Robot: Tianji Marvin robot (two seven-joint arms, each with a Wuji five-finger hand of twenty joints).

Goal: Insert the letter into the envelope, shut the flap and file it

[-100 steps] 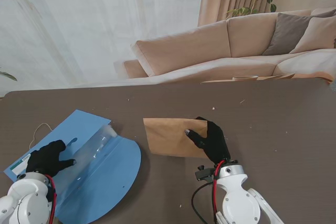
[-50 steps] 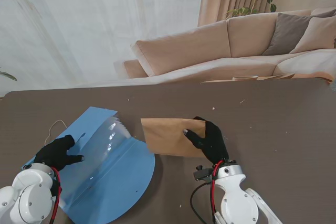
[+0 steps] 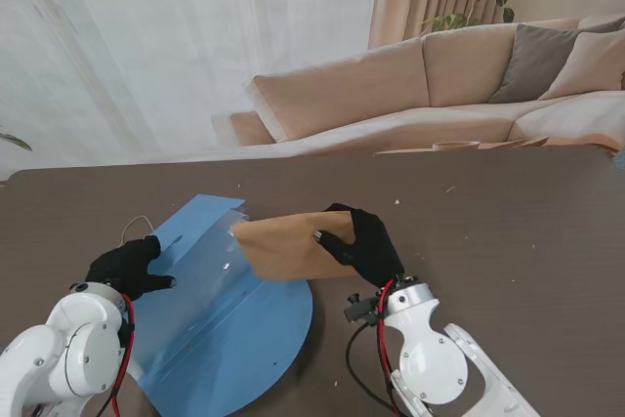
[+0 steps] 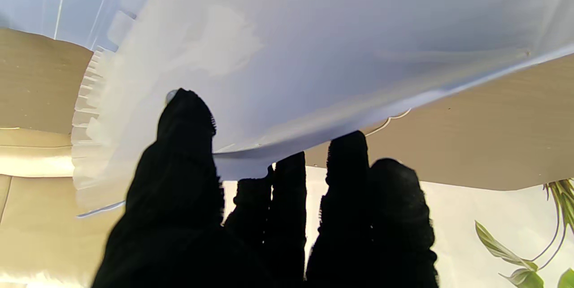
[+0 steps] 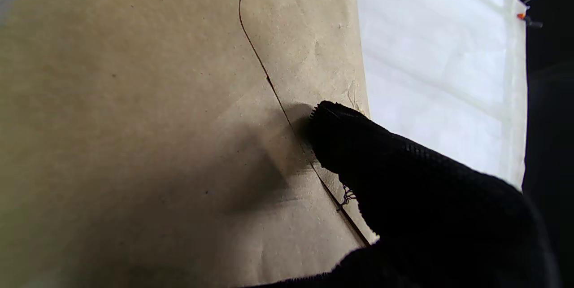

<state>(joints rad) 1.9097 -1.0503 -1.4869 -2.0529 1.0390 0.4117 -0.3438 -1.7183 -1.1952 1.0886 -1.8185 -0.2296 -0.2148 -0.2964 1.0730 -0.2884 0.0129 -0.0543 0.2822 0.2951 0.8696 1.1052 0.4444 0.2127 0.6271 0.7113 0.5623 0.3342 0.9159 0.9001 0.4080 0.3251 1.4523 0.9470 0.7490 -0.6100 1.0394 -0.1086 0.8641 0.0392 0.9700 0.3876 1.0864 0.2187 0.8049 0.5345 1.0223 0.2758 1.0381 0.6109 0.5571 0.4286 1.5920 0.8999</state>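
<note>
The left hand [image 3: 130, 267] pinched the clear front sheet of the blue file folder [image 3: 244, 339], holding its pocket agape at nine o'clock on the bench [image 3: 508, 231]. Nothing showed inside the pocket. At ten o'clock from the right wrist, the right hand [image 3: 363, 246] gripped the kraft envelope [image 3: 278, 249] by its flap end, the leading corner overlapping the folder's mouth. It looked light, thin and floppy, best held near that edge

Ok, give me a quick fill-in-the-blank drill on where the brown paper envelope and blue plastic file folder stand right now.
1. The right hand holds the brown paper ____.
2. The left hand lifts the clear pocket of the ____ plastic file folder.
3. The brown paper envelope's leading edge points toward the robot's ____.
4. The envelope's flap is ____.

Missing: envelope; blue; left; closed
</note>
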